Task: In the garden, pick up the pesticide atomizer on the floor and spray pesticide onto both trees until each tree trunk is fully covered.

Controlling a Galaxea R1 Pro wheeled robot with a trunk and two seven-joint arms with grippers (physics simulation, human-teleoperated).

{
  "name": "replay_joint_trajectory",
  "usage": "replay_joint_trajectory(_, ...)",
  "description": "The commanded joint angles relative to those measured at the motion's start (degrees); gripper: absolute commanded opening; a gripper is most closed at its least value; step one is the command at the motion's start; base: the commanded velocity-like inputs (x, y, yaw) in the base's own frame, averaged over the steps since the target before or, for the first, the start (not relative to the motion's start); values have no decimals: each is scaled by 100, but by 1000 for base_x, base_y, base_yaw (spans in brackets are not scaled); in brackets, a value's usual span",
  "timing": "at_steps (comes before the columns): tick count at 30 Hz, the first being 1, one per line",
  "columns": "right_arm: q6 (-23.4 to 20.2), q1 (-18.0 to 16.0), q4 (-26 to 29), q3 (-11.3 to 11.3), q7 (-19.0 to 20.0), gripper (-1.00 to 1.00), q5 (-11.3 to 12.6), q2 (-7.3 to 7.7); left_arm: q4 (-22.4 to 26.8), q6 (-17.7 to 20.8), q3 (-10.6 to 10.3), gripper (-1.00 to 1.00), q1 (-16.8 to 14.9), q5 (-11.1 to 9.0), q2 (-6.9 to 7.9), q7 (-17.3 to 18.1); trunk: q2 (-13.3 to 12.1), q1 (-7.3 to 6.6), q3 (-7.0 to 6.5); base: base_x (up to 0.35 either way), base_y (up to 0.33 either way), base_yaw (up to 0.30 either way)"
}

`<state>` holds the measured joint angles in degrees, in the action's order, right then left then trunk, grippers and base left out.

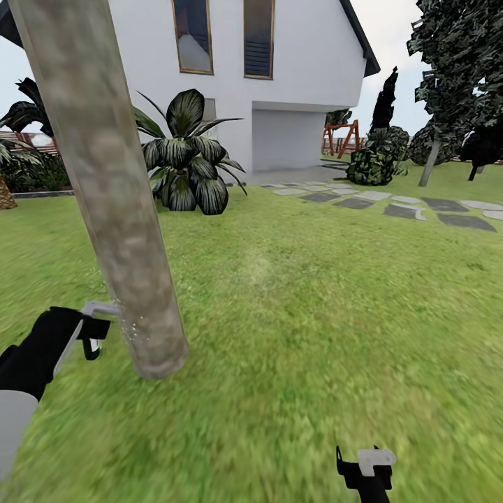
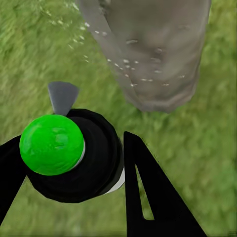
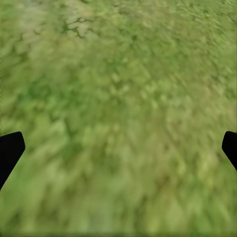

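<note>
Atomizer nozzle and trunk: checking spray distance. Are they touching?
Apart. The left wrist view shows grass between the atomizer nozzle and the tree trunk, droplets crossing it.

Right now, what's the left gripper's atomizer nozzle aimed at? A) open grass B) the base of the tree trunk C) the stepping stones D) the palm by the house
B: the left gripper holds the atomizer with its nozzle toward the lower tree trunk, and white droplets speckle the bark there.
</note>
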<state>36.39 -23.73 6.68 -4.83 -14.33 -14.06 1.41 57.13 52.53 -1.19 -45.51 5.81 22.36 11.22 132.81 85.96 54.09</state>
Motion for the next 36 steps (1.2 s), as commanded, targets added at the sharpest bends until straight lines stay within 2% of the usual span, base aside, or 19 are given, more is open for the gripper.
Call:
replay_joint_trajectory(1, 0, 0, 0, 0, 0, 100, 0, 0, 13, 24, -1, -100, -5, -23, 109, 186, 0, 0, 0, 0, 0, 0)
replay_joint_trajectory(3, 0, 0, 0, 0, 0, 100, 0, -6, 37, 42, -23, -100, 27, -7, 191, 395, 0, 0, 0, 0, 0, 0)
replay_joint_trajectory(6, 3, 0, 5, 0, 0, 100, 3, -25, 63, 52, -18, -100, 20, -7, 210, 450, 0, 0, 0, 0, 0, 77)
replay_joint_trajectory(10, 6, 0, 2, 2, 4, 100, 0, -43, 268, 67, -15, -100, 2, 2, 208, 458, 0, 0, 0, 111, -159, 255)
replay_joint_trajectory(13, 8, 0, 5, 0, 8, 100, 0, -41, 477, 300, -13, -100, 43, 7, 208, 452, 0, 0, 0, 152, -225, 183)
replay_joint_trajectory(17, 8, 0, 1, 0, 8, 100, 0, -36, 597, 387, -13, -100, 58, 8, 209, 451, 0, 0, 0, 158, -230, 28)
replay_joint_trajectory(31, 9, 0, 0, 0, 0, 100, 0, -9, 641, 399, -4, -100, 60, 16, 216, 425, 0, 0, 0, 28, -263, 1)
replay_joint_trajectory(36, 9, 0, 3, 0, 3, 100, 0, -8, 642, 399, 1, -100, 60, 17, 216, 414, 0, 0, 0, 192, -224, 0)
